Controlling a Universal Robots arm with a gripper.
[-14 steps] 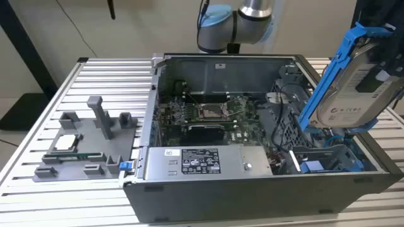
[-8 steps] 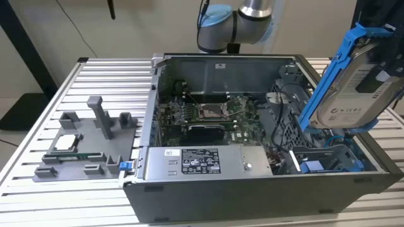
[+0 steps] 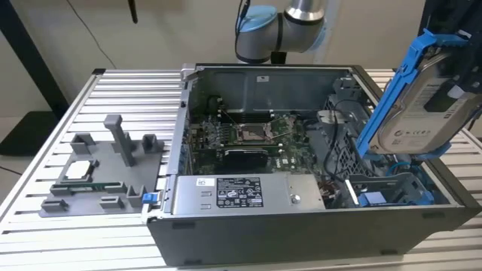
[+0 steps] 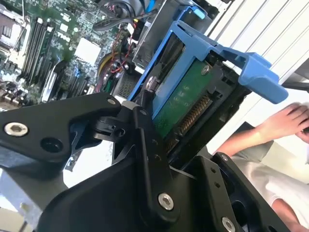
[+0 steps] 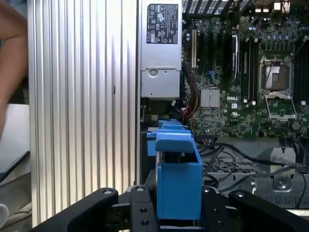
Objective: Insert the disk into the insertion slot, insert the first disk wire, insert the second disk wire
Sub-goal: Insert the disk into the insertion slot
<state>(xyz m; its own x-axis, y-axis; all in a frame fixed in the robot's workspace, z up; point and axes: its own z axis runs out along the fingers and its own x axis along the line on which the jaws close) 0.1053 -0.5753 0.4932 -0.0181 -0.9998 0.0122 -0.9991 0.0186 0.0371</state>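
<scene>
Item: 1 robot arm (image 3: 279, 25) with 1 black gripper (image 5: 178, 215). The gripper is closed on the disk (image 3: 421, 121), its 2 fingers (image 5: 140, 212) pressed against opposite sides of the blue frame in the first wrist view. Disk: silver body with a white label, clipped in the blue frame. It is held in the air and stands steeply tilted on edge above the end of the computer case (image 3: 301, 231) at the exterior view's right. The second wrist view shows its green circuit board side. It is not yet in the slot. Insertion slot (image 3: 399, 186): grey metal bay with blue plastic parts, in the near corner of the case at the exterior view's right. It lies below the disk and apart from it. Case contents: 1 motherboard (image 3: 249, 135) on the floor of the case; 1 grey power box (image 3: 241, 195) with a label along the near wall, beside the slot; black cables (image 5: 231, 154) lying loose between the motherboard and the slot end. Support: 1 slatted metal table (image 3: 60, 243) bearing the case. Also on the table, at the exterior view's left and apart from the case: 1 grey holder tray (image 3: 101, 169) with small parts. Bystander: 1 person's hand (image 4: 289, 121) beyond the table edge in the second wrist view, well apart from the disk.
</scene>
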